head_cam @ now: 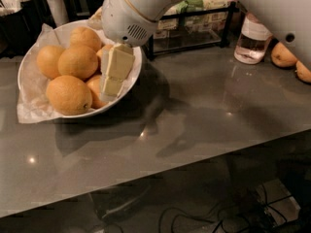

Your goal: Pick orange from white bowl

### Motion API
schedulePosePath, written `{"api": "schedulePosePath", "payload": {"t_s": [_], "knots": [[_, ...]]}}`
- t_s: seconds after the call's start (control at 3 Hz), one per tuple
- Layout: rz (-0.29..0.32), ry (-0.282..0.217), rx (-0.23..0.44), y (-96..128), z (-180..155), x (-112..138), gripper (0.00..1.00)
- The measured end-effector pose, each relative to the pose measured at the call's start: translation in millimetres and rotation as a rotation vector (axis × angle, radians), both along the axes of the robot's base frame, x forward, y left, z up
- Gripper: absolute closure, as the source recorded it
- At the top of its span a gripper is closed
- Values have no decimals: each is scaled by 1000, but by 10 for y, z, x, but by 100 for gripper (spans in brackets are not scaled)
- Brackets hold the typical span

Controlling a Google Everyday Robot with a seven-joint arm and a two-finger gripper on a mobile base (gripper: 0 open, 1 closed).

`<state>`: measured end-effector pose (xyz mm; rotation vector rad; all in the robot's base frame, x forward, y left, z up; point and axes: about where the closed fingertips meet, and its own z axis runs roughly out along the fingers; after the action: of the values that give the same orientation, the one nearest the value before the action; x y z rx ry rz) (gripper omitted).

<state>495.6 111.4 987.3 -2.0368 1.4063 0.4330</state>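
The white bowl (137, 62), lined with crumpled white paper, stands at the back left of the grey table. It holds several orange-yellow oranges. The largest orange (69, 95) lies at the front, another (77, 61) lies in the middle, and one (95, 87) is partly hidden behind my gripper. My gripper (112, 81), cream-coloured under a white wrist, hangs down over the right side of the bowl, just inside the rim. It hovers above the right-hand oranges. I see nothing held in it.
A clear water bottle (250, 40) stands at the back right, with two more oranges (284, 55) beside it at the right edge. A black rack (194, 28) with packets stands to the right of the bowl, at the back. Dark containers (53, 4) stand at the back left.
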Motion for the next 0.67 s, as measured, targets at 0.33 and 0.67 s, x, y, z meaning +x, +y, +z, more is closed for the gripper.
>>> {"api": "schedulePosePath", "payload": {"t_s": [0.33, 0.67], "knots": [[0, 0, 0, 0, 0, 0, 0], [0, -70, 12, 54, 81, 214, 0]]}}
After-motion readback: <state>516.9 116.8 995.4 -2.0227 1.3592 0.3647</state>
